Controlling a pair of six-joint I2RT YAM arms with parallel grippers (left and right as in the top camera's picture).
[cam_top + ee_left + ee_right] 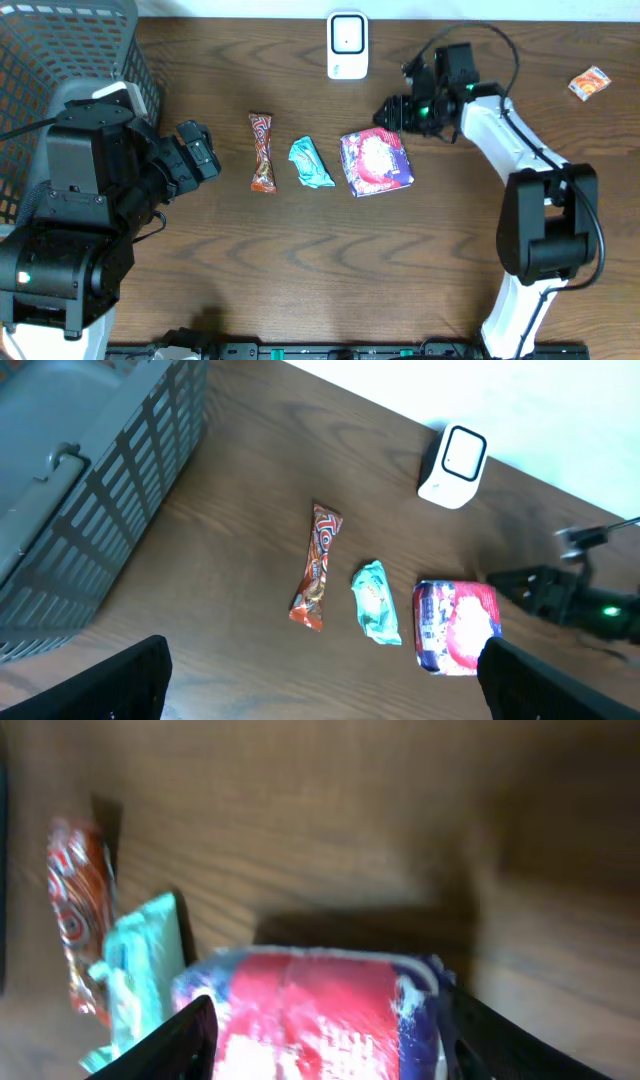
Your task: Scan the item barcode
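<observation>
One red-and-purple packet (375, 165) (nearly square, long axis unclear, slightly skewed) lies flat under the right hand (386, 110), fingers spread.

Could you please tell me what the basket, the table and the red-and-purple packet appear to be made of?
The basket looks like grey matte plastic, given its moulded slats. The table is dark wood or wood-look laminate, showing grain. The packet seems glossy plastic film, shiny and crinkled.

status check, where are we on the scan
Left gripper open, beside basket. Right gripper open over red packet, contact unclear. Nothing between packet and scanner.
</observation>
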